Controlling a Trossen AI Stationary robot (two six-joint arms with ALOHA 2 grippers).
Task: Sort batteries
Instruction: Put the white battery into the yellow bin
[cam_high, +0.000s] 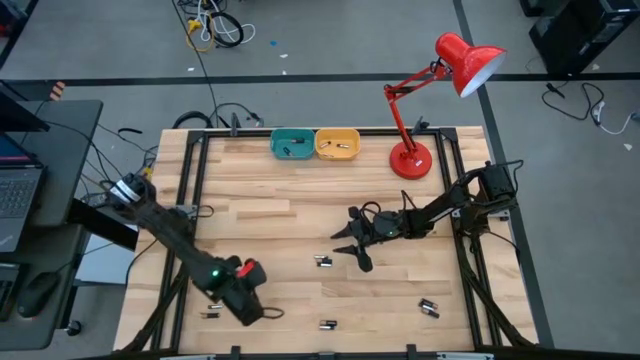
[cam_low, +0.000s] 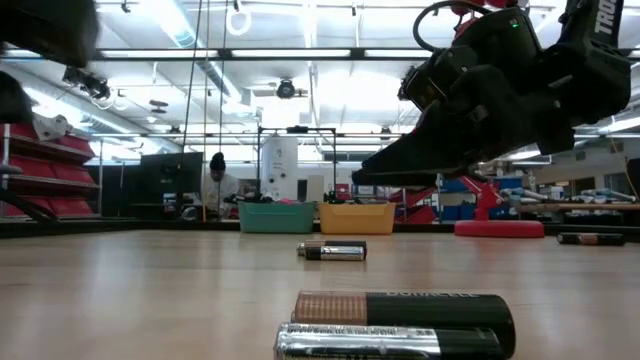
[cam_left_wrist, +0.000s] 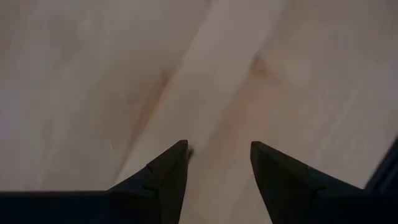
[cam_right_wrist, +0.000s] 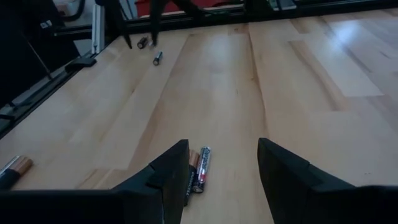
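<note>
High view is showing the right gripper (cam_high: 350, 243), dark and two-fingered, hanging just right of frame centre with its fingers partly open and nothing between them. A pair of small dark batteries with silvery ends (cam_high: 323, 261) is lying on the pale wooden plank table (cam_high: 270, 215) just below and left of it. Right wrist view is placing that same pair (cam_right_wrist: 198, 169) close against one dark fingertip (cam_right_wrist: 176, 163) rather than centred in the gap.

More batteries are lying scattered: a pair near the bottom centre (cam_high: 327, 324), a pair at lower right (cam_high: 429, 307), a pair at lower left (cam_high: 210, 312) beside the left gripper (cam_high: 235, 300). A few are already sitting in the teal plastic bin (cam_high: 291, 144) and the yellow plastic bin (cam_high: 337, 144) at upper centre, beside the red desk lamp (cam_high: 428, 96).

The left gripper is moving low over bare wood, its fingers (cam_left_wrist: 168, 171) parted and empty.

Judging from this, the sort is partly done and a pick-up is being lined up. The next move likely calls for shifting the left gripper sideways to straddle one battery at lower left, then descending; since the two are close together, grabbing both looks like a risk.
</note>
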